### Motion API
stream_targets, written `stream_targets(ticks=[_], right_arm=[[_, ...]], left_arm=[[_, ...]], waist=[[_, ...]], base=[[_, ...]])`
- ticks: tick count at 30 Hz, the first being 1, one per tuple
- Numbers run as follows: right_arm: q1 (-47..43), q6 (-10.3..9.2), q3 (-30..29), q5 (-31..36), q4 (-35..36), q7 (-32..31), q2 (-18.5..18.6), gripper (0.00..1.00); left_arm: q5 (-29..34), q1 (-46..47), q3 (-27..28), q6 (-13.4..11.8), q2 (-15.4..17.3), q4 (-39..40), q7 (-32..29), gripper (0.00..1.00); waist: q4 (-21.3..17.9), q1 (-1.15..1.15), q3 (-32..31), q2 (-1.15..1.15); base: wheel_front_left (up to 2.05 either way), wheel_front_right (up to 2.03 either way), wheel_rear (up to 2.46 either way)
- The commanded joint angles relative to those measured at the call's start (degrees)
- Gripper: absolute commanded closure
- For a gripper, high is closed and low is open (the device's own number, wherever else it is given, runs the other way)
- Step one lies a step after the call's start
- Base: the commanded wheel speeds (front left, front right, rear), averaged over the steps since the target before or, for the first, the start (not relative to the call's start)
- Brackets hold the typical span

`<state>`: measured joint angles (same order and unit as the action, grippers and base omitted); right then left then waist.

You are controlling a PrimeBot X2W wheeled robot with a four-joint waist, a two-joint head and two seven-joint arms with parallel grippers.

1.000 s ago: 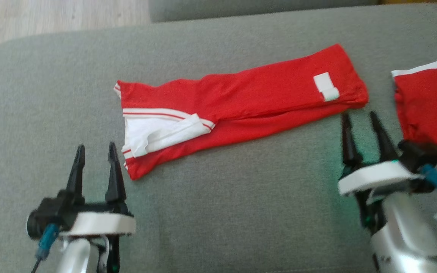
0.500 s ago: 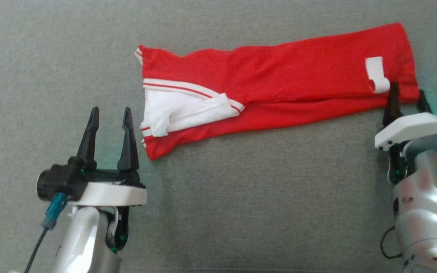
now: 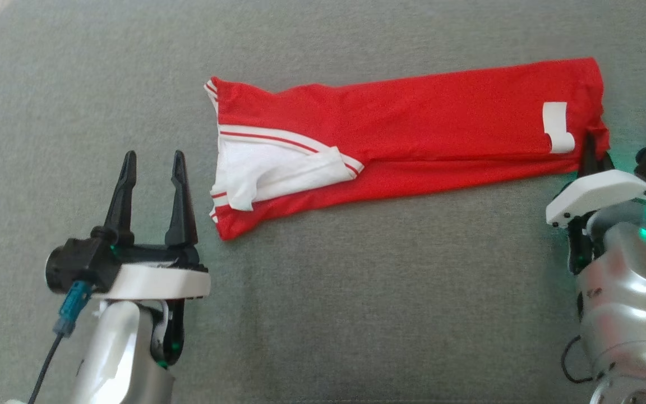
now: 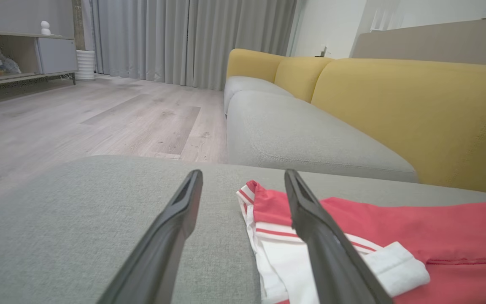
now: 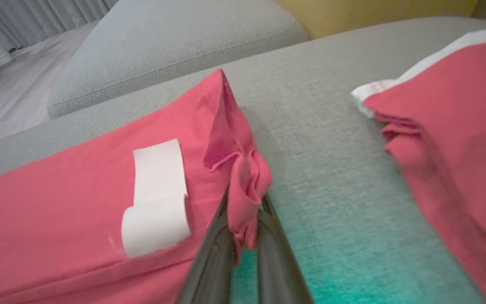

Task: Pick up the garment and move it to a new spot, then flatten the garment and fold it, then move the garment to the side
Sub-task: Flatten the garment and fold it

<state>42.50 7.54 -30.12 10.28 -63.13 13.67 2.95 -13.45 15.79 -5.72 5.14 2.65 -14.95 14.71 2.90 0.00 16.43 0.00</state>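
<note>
- Red garment (image 3: 413, 140) lies as a long folded strip across the grey cushion (image 3: 356, 292) in the head view. My right gripper (image 3: 595, 154) sits at the strip's right corner, just beside the white label (image 3: 557, 126). My left gripper (image 3: 153, 157) hovers spread and empty just off the striped end. Hauling by one corner could skew the strip or shake the fold open.
- Left wrist view: the left gripper (image 4: 243, 175) is wide apart above the cushion, with the garment (image 4: 395, 223) lying past the finger nearer it. If I close from here, I'd likely miss the edge or catch only the top layer.
- Right wrist view: the right gripper (image 5: 245, 211) is pinched on a small bunched tuft of the garment (image 5: 78, 202). That bite looks thin and may slip. A second red piece (image 5: 449, 139) lies near but apart, and a sideways drag could ride onto it.
</note>
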Motion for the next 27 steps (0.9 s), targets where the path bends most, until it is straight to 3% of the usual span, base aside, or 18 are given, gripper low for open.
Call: stream_targets(ticks=[1, 7, 16, 20, 27], right_arm=[[-0.4, -0.05, -0.2, 1.7, 3.3, 1.0, -0.1, 1.00], [-2.6, -0.05, -6.2, 8.0, 11.6, 0.5, 1.1, 1.00], [-1.1, -0.05, -3.3, 6.8, 13.9, -0.1, 0.3, 1.00], [0.2, -0.05, 3.0, 2.5, 12.8, 0.3, 0.0, 1.00], [2.3, -0.05, 25.8, -15.5, 9.7, 1.0, -0.1, 1.00]], left_arm=[[0.8, -0.4, 2.1, 0.3, 0.3, 1.7, 0.3, 0.00], [0.3, -1.9, 2.2, 0.3, 0.2, 2.7, 0.3, 0.00], [-0.4, -3.0, 1.2, -0.2, 0.2, 2.7, 0.3, 0.00], [-0.6, -3.2, 0.9, -0.3, 0.2, 2.6, 0.3, 0.00], [-0.7, -3.6, 0.2, -0.5, 0.2, 2.7, 0.3, 0.00]], waist=[[-1.6, 0.00, -1.6, 0.00], [-3.7, 0.00, -4.5, 0.00], [-3.2, 0.00, -6.7, 0.00], [-1.8, 0.00, -8.2, 0.00], [1.6, 0.00, -10.1, 0.00]], base=[[0.00, 0.00, 0.00], [0.00, 0.00, 0.00], [0.00, 0.00, 0.00], [0.00, 0.00, 0.00], [0.00, 0.00, 0.00]])
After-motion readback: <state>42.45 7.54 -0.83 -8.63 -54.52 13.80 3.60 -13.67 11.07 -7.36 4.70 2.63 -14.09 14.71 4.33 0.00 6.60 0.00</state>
